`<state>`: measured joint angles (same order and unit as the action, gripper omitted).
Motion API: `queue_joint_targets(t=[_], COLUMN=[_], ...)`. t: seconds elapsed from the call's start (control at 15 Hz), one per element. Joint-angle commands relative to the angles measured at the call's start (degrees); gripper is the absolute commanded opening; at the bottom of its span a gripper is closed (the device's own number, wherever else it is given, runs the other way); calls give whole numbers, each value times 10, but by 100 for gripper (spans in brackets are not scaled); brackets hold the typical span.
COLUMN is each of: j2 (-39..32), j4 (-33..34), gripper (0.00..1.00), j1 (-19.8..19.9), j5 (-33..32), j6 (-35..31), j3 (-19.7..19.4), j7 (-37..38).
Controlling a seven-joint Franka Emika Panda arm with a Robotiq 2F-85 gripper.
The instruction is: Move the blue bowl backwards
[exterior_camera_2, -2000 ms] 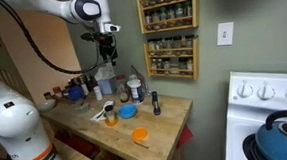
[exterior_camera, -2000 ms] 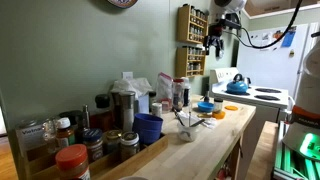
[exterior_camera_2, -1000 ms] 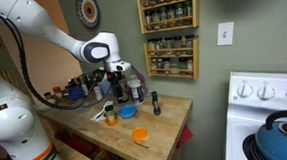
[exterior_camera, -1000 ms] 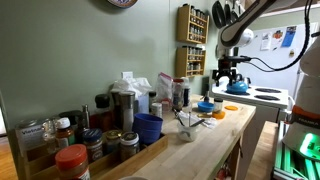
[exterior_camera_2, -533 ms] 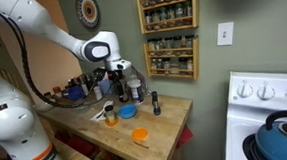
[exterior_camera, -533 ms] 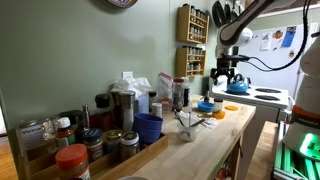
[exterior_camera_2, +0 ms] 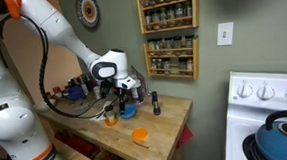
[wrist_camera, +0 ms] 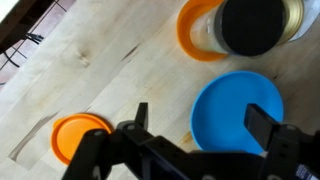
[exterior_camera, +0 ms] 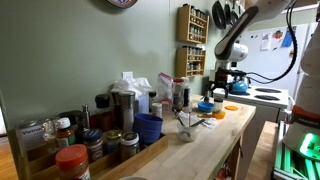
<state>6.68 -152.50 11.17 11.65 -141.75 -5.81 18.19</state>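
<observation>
On the wooden countertop (wrist_camera: 100,60), the blue bowl (wrist_camera: 238,112) sits flat, just beside a jar with a black lid (wrist_camera: 250,22) and well apart from an orange disc (wrist_camera: 82,138). The gripper (wrist_camera: 200,118) hovers above the bowl with its fingers apart. In the wrist view, one finger (wrist_camera: 140,115) stands outside the rim and the other (wrist_camera: 262,122) overlaps the bowl. No contact is evident. In an exterior view the gripper (exterior_camera_2: 117,96) hangs close over the bowl (exterior_camera_2: 128,112). Judged status: the approach is largely complete; the grasp, the backward move and the release remain.
</observation>
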Motion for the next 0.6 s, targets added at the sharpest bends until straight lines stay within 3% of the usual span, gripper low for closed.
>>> queue_joint_targets(t=[0.0, 0.07, 0.2, 0.27, 0.53], j2=[-58, -70, -91, -98, -118], j4=[17, 23, 33, 36, 52], gripper=[91, 81, 76, 67, 62], j1=[-11, -10, -9, -9, -4], j5=[73, 84, 105, 117, 170], j6=[-43, -48, -51, -53, -51], j3=[-19, -19, -19, -18, -14], j7=[-32, -38, -60, -77, -154])
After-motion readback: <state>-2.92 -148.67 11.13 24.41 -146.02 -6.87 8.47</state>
